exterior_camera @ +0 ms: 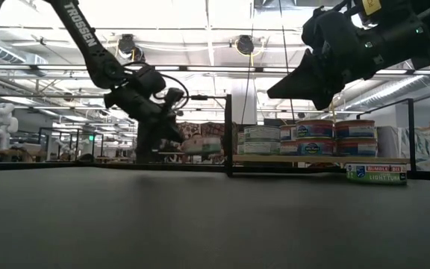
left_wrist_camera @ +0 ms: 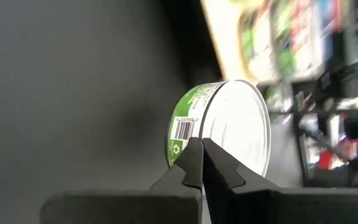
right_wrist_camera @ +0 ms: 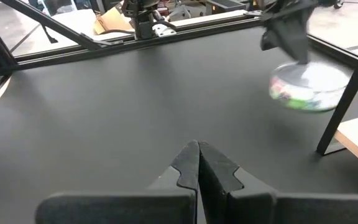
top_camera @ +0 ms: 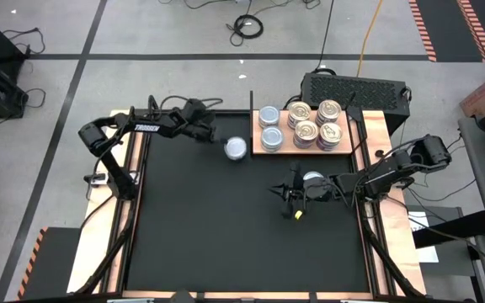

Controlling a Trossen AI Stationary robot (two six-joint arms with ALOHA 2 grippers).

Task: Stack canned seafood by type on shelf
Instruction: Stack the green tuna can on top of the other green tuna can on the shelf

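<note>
High view: light wooden shelf board at the black mat's far right edge carries silver-topped tins and gold-topped tins. A silver-topped tin is in the air just left of the shelf, held by the left gripper.

Low view: a thin black upright post stands between that tin and the shelf.

Left wrist view: fingers clenched together, tips against the green-labelled tin.

Right wrist view: right gripper clenched empty over the mat.

High: overhead, straight down, whole black mat. Low: mat-level, facing shelf. Wrist views: close, past own fingers; both show green-labelled can
</note>
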